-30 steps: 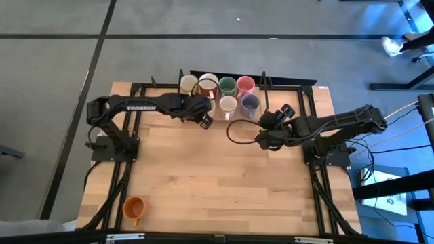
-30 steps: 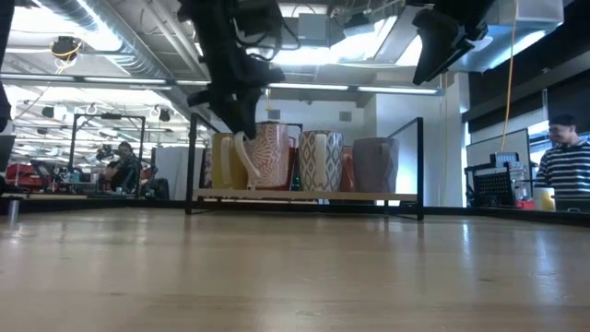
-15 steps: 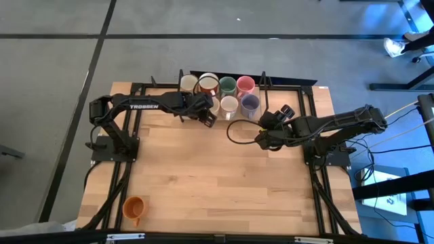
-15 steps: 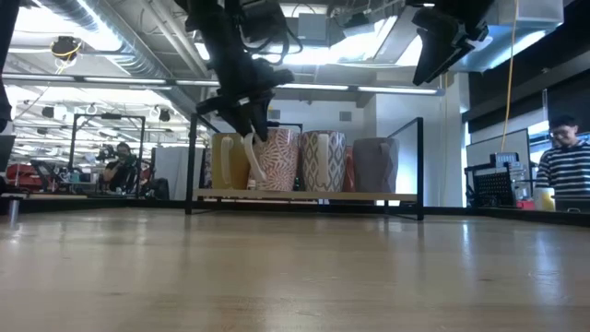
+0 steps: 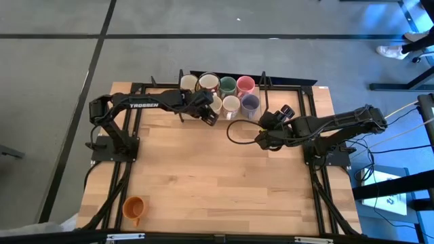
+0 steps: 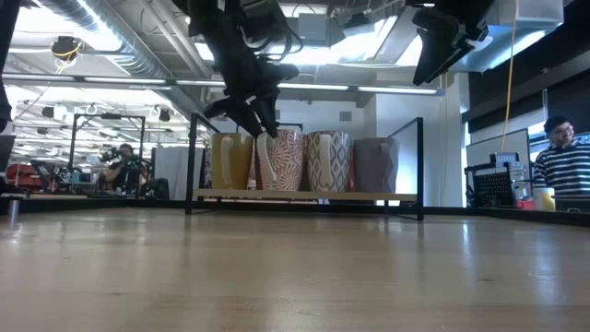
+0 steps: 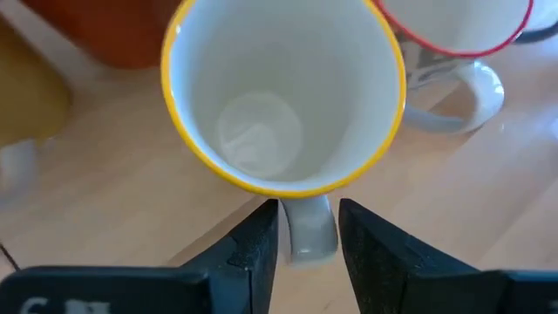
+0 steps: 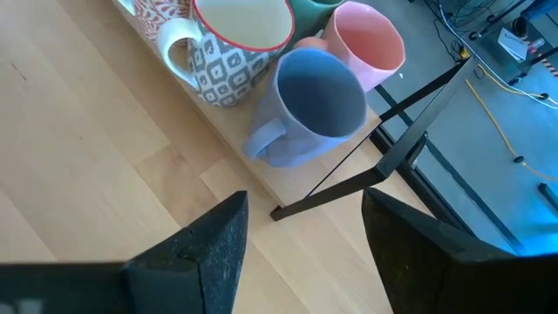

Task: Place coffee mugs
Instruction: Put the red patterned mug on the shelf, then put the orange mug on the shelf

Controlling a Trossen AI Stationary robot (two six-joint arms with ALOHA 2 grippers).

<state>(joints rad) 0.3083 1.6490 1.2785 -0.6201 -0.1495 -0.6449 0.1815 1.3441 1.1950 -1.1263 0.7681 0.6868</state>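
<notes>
Seven mugs stand in two rows on a low wooden board at the table's far edge: cream, white, green, pink, a patterned white one and a purple-grey one. My left gripper is opening at the seventh, a yellow-rimmed patterned mug in the front row. An orange mug stands alone near the table's near left corner. My right gripper hovers open over the table, right of the rows. My left gripper has the yellow-rimmed mug's side handle between its two open fingers, coming down at a slant from the near side. The mug stands upright, its base level with the other mugs on the board.
A dark metal frame surrounds the board, with uprights at its ends. The patterned white mug stands close beside the yellow-rimmed one. Bare wooden tabletop lies between the arms. People show in the room behind.
My left gripper has carried the yellow-rimmed mug a short way toward the table's right and far edge, bringing it beside the patterned white mug in the front row. It has begun to open around the handle.
</notes>
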